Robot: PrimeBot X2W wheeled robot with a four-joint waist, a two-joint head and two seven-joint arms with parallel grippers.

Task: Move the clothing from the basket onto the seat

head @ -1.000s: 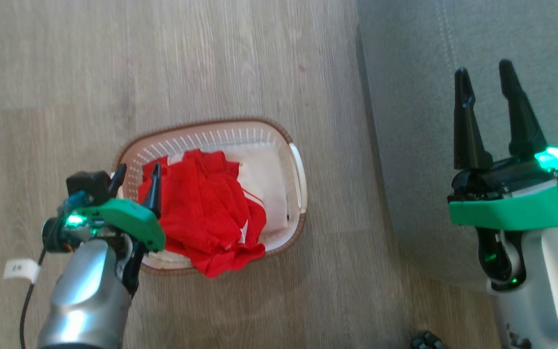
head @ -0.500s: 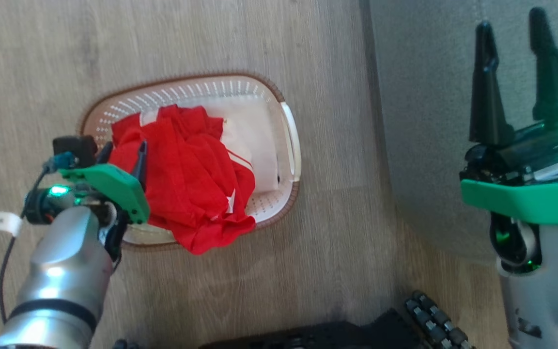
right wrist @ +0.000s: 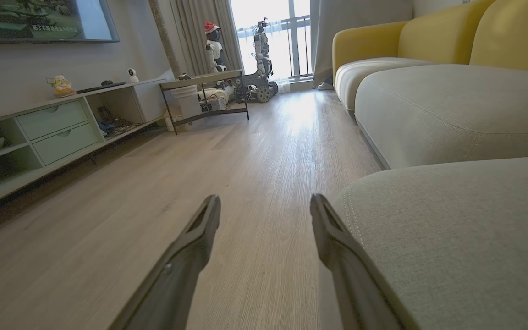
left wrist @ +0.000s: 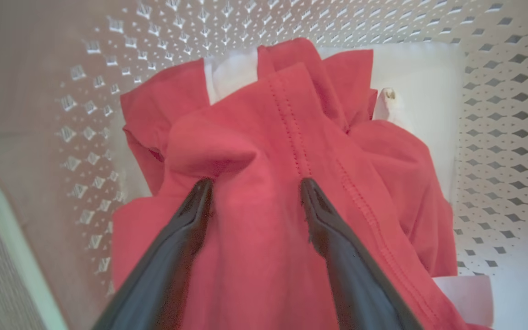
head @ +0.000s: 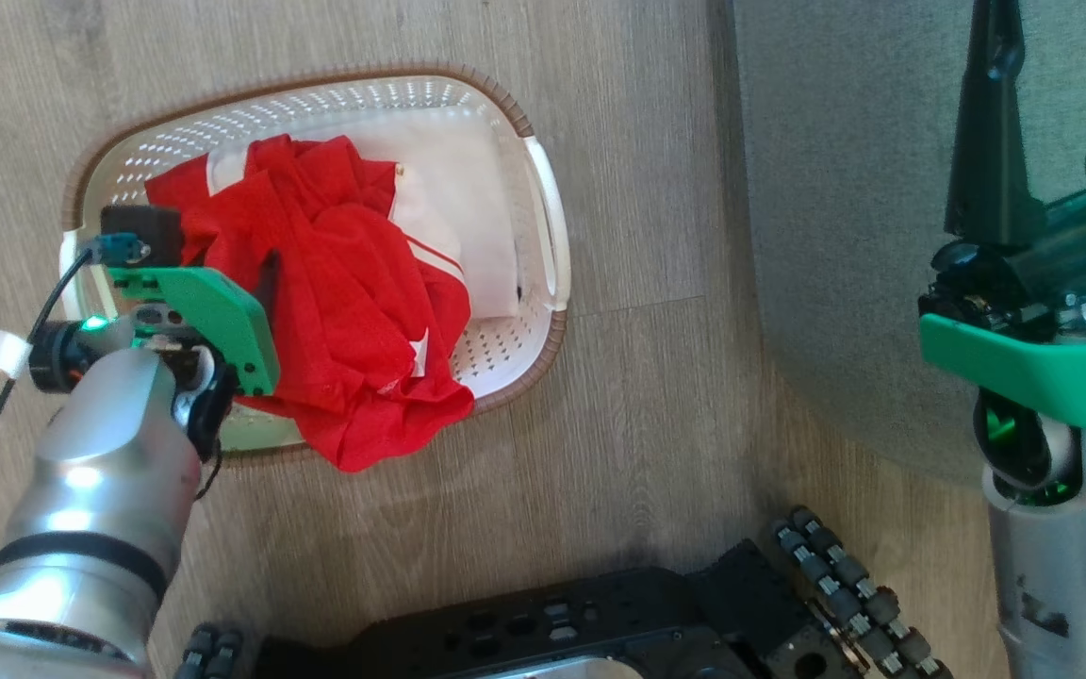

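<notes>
We found the left gripper (left wrist: 255, 184) spread wide, its two dark fingers well apart and both tips pressed onto the red clothing (head: 345, 311). A stretch of mesh with a stitched seam lay between them, but nothing was clamped. A fold bunched up just past the left tip.

The clothing sat heaped in the cream basket (head: 505, 106), which stood on the wooden floor (head: 637, 236) at the left of the scene. One red corner hung out over the basket's near rim. White fabric (head: 472, 203) lay beneath the red on the basket's right side.

The right gripper (right wrist: 265, 201) was just as wide open and held nothing. It hung in the air, with its right finger over the edge of the grey-green seat (head: 835, 236). The seat lay to the right of the basket, with bare floor between them.

From the head, the green wrist housing (head: 213, 316) covered one left finger and the basket's near-left part. The right gripper's fingertips were cut off by the far edge of that view.

We could not tell how many garments made up the heap. A small white tag (left wrist: 390, 97) showed on its far side, too blurred to read. The robot's dark base (head: 552, 632) crossed the near edge.
</notes>
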